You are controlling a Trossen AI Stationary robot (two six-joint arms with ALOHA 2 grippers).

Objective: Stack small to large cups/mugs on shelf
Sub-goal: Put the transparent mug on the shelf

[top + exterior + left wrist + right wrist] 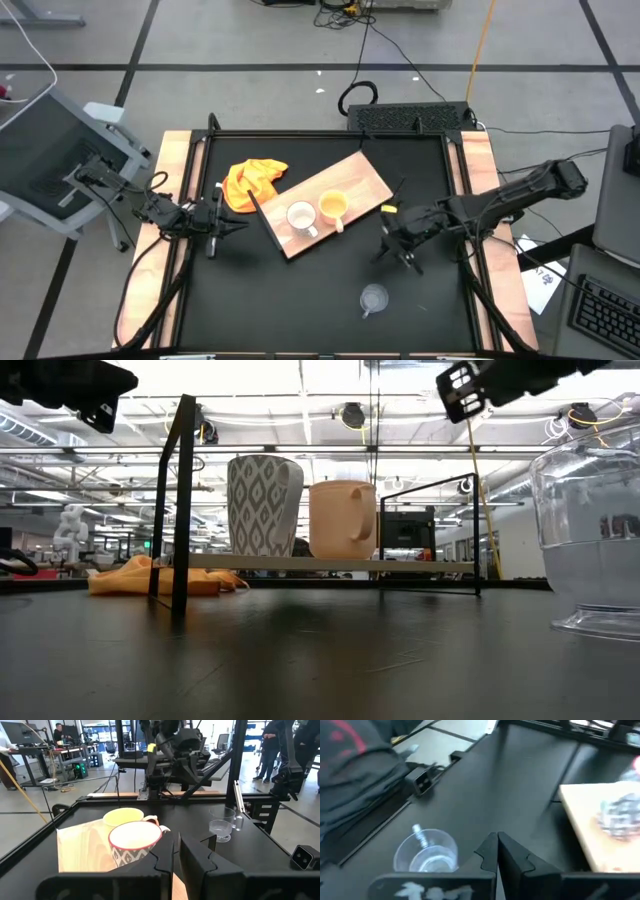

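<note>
On shelf (pixel 355 180), empty white mug (pixel 301 216), yellow mug (pixel 333 206); both grippers clenched, empty.

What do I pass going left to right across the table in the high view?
Left gripper → crumpled yellow-orange cloth → white handled mug → yellow-orange handled mug, both on the light-brown wooden board → clear glass cup → right gripper.

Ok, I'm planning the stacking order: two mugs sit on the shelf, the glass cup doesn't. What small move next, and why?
Probably open the shut, empty right gripper and lower it toward the clear glass cup, which stands alone on the black tabletop, off the shelf.
</note>
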